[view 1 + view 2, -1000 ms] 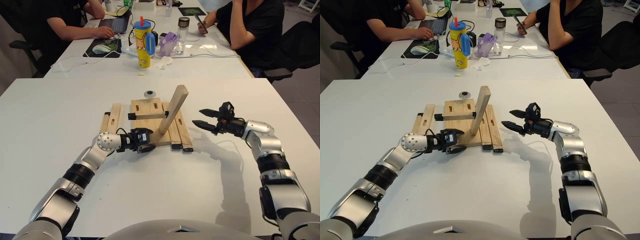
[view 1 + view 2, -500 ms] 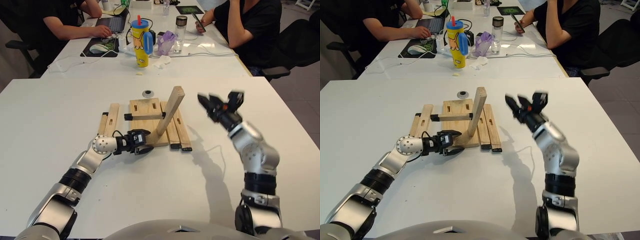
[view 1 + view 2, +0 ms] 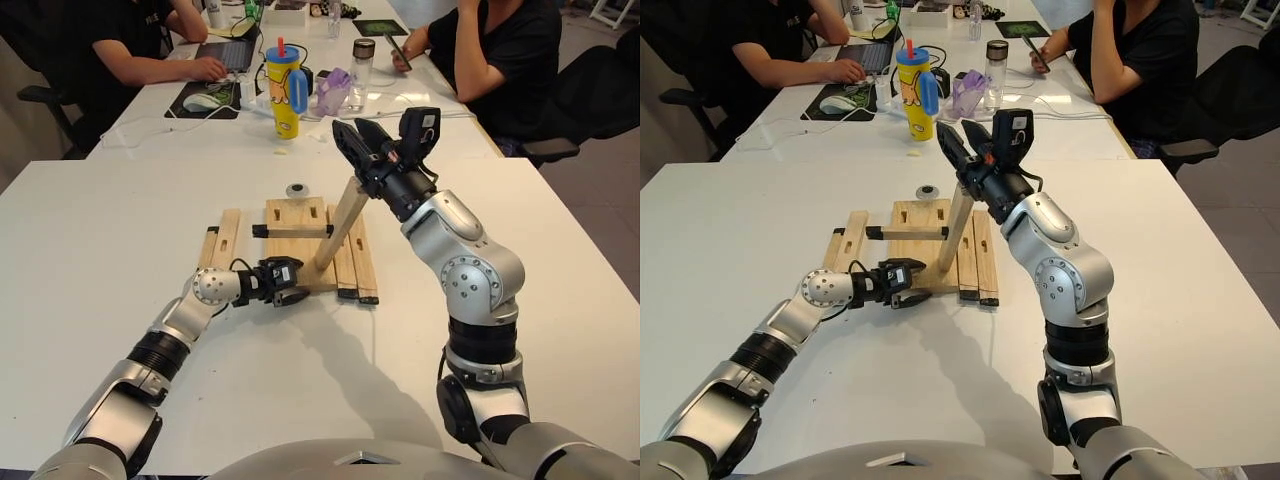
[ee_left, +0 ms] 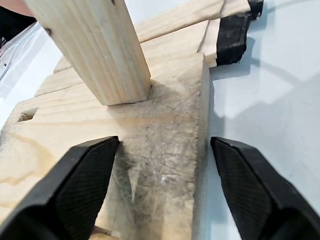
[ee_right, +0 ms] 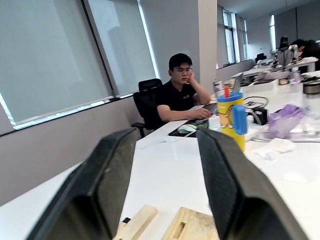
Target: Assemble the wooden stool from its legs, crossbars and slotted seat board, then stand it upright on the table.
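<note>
Nearest the robot, the left gripper (image 3: 289,283) sits low on the table (image 3: 120,230) at the 6 o'clock edge of the slotted seat board (image 3: 290,214). Its fingers (image 4: 80,175) are spread, one on each side of the board's near corner. One finger stands visibly apart from the board's side, so this reads as straddling, not clamping.

Just beyond them, one leg (image 3: 341,222) rises out of the board. Its foot is seated in the wood and its top tilts toward 1 o'clock. A crossbar (image 3: 293,231) with a dark end runs from partway up this leg toward 9 o'clock, and it seems to be joined to the leg.

Flat on the table at 9 o'clock of the board lie two loose pieces, one of them slotted. At 3 o'clock more dark-tipped pieces (image 3: 358,266) lie side by side against the board.

Farther off and higher, the right gripper (image 3: 352,136) hangs just over the top end of the tilted leg, fingers wide apart and holding nothing. A small round object (image 3: 297,188) rests on the table at 12 o'clock of the board.

The job looks early: one leg is in and not yet square, and perhaps one crossbar is fitted. The other legs and crossbars are unfitted, and the stool has not yet been stood upright.
</note>
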Robot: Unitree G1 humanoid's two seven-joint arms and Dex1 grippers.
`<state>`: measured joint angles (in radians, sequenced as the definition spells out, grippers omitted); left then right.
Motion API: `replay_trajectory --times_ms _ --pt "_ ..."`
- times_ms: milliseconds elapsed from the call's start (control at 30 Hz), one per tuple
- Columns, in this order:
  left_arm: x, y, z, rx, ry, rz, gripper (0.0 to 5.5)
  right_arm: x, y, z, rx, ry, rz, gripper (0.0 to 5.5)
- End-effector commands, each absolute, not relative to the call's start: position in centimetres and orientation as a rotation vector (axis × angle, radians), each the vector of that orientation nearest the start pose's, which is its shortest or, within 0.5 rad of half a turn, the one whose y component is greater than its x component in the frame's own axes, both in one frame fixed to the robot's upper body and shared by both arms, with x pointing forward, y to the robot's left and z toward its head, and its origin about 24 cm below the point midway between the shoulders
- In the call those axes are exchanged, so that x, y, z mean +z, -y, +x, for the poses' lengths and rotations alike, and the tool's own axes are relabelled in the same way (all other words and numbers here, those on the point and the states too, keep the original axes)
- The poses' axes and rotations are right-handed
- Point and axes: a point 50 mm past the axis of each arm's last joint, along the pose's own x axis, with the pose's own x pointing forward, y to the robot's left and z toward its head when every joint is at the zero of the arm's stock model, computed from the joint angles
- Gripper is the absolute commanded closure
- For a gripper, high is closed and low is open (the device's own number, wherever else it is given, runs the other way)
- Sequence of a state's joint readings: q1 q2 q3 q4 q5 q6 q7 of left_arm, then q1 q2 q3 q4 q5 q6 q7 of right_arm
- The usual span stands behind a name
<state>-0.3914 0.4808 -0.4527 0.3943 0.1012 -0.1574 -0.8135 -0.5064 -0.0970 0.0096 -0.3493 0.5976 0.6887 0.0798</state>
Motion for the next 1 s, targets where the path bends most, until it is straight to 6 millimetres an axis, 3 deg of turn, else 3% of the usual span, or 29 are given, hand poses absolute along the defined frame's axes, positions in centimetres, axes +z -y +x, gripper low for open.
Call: replay_trajectory --times_ms 33,100,167,200,300,400,500,633,1000 --pt "-2.6 -15.1 25.6 -1.172 -0.559 0.703 2.09 19.3 9.9 29.8 0.573 0.081 0.482 3.32" --pt "-2.8 -14.9 25.7 -1.156 -0.568 0.7 2.09 22.1 12.7 30.7 0.495 0.214 0.501 3.32" --pt "-3.1 -14.6 25.8 -1.129 -0.575 0.688 2.09 22.9 16.3 31.5 0.371 0.252 0.466 3.32" --pt "-3.2 -14.4 25.8 -1.118 -0.577 0.681 2.09 22.2 17.5 31.9 0.317 0.224 0.419 3.32" --pt "-3.3 -13.9 26.0 -1.09 -0.58 0.66 2.09 17.8 19.4 32.0 0.209 0.05 0.3 3.32" --pt "-3.1 -13.2 26.5 -1.063 -0.572 0.636 2.09 10.6 18.9 30.3 0.209 -0.31 0.182 3.32" --pt "-3.0 -12.7 26.6 -1.066 -0.575 0.623 2.09 7.6 16.7 27.8 0.308 -0.467 0.209 3.32" --pt "-2.9 -12.4 26.3 -1.085 -0.575 0.605 2.09 6.8 15.0 26.7 0.362 -0.533 0.218 3.32" --pt "-2.6 -11.5 26.1 -1.114 -0.562 0.58 2.09 5.3 14.6 26.1 0.351 -0.611 0.055 3.32"
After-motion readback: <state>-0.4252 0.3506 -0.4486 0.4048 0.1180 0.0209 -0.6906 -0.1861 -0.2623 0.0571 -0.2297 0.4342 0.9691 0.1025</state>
